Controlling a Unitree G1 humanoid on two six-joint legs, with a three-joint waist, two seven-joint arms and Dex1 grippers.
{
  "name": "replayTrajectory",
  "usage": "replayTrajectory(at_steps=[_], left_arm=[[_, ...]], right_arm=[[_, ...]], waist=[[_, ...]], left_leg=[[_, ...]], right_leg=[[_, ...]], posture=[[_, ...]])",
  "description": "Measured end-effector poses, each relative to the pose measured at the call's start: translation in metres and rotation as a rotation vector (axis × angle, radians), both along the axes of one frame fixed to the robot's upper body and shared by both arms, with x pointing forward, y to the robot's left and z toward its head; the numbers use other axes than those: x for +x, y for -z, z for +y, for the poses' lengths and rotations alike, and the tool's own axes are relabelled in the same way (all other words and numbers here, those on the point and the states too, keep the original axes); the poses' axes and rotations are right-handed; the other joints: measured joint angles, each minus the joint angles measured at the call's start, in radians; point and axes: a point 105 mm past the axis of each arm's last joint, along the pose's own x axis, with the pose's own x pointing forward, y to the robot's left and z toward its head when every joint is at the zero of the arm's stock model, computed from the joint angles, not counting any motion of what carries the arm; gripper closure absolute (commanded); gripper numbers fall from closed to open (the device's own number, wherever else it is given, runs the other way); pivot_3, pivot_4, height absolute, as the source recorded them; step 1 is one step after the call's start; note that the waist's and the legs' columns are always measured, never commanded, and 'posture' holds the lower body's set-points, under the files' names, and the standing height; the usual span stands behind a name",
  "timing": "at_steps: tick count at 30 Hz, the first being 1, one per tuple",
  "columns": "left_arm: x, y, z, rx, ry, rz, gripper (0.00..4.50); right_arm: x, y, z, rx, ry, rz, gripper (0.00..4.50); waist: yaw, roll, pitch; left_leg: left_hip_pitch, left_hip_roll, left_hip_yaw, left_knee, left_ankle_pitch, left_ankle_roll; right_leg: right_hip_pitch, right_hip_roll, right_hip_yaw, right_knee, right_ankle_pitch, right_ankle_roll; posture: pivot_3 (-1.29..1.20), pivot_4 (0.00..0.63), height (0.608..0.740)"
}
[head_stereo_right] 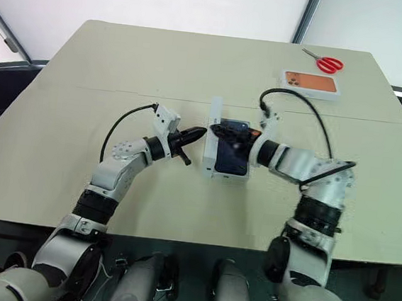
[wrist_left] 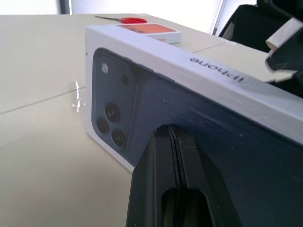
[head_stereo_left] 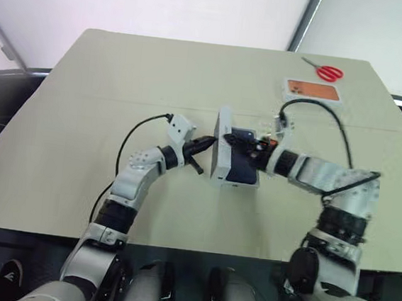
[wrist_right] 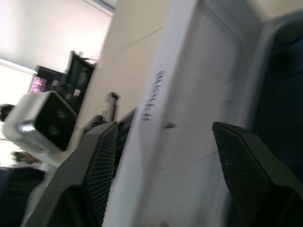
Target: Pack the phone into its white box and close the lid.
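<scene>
Lid (head_stereo_right: 211, 146) stands on edge at frame centre, tilted up beside the box (head_stereo_right: 230, 173) with the phone (head_stereo_right: 233, 156) in it. My left gripper (head_stereo_right: 201, 132), fingers together, presses its printed top. My right gripper (head_stereo_right: 218, 130), fingers apart, straddles the lid's edge.

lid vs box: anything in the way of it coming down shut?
Yes. The lid stands on edge along the left side of the white box, with the shut left gripper against its printed face. The right gripper, jaws open, reaches over the phone in the box, right where the lid would fall.
</scene>
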Motion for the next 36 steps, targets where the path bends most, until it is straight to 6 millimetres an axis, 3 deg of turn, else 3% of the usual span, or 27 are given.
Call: replayTrajectory(at_steps=[8,12,16,20,24,27,32,36], left_arm=[[-0.001,0.009,-0.017,-0.002,0.032,0.022,4.5],[-0.003,0.011,-0.035,-0.009,0.072,0.029,4.5],[-0.004,0.011,-0.041,0.0,0.088,0.014,4.5],[-0.002,0.011,-0.038,0.005,0.075,0.014,4.5],[0.004,0.007,-0.017,0.038,0.026,-0.01,4.5],[0.009,0.003,0.0,0.056,-0.019,-0.014,4.5],[0.016,0.01,0.016,0.092,-0.079,0.019,4.5],[0.017,0.024,0.013,0.112,-0.088,0.063,4.5]], right_arm=[[0.018,-0.02,-0.049,-0.396,0.027,-0.357,1.19],[0.014,0.01,-0.061,-0.789,-0.096,-0.536,1.19],[0.011,0.039,-0.058,-0.845,-0.177,-0.545,1.19],[0.019,0.029,-0.055,-0.855,-0.159,-0.602,1.19],[0.025,0.025,-0.058,-0.882,-0.128,-0.636,1.19],[0.03,0.028,-0.058,-0.881,-0.114,-0.628,1.95],[0.034,0.025,-0.054,-0.885,-0.103,-0.657,4.47],[0.036,0.025,-0.049,-0.886,-0.106,-0.669,4.47]], waist=[[0.003,0.0,0.0],[0.007,-0.001,0.0],[0.0,-0.001,0.001],[0.002,-0.001,0.001],[0.005,-0.001,0.001],[0.004,-0.001,0.001],[0.005,-0.001,0.001],[0.005,-0.001,0.001]], left_leg=[[0.0,0.0,0.0,0.001,-0.001,0.002],[0.0,-0.001,0.001,0.001,-0.001,0.001],[0.001,-0.001,0.002,0.002,0.0,0.001],[0.001,0.0,0.001,0.002,0.0,0.0],[0.001,0.0,0.001,0.002,0.0,0.0],[0.001,0.0,0.001,0.002,0.0,0.0],[0.001,-0.001,0.001,0.002,0.0,0.0],[0.002,-0.001,0.001,0.003,0.0,0.0]], right_leg=[[0.0,0.0,0.0,0.0,0.0,0.0],[0.001,-0.001,-0.001,-0.001,-0.001,0.002],[0.001,-0.002,-0.001,0.0,-0.001,0.002],[0.001,-0.003,-0.001,0.0,-0.001,0.002],[0.002,-0.004,-0.001,0.0,-0.001,0.002],[0.002,-0.004,-0.001,0.0,-0.001,0.002],[0.002,-0.003,-0.002,0.0,-0.001,0.002],[0.003,-0.003,-0.002,0.0,-0.001,0.002]], posture=[[0.0,0.15,0.738],[0.0,0.15,0.738],[0.0,0.15,0.738],[0.0,0.15,0.738],[0.0,0.15,0.738],[0.0,0.15,0.738],[0.0,0.15,0.738],[0.0,0.15,0.738]])
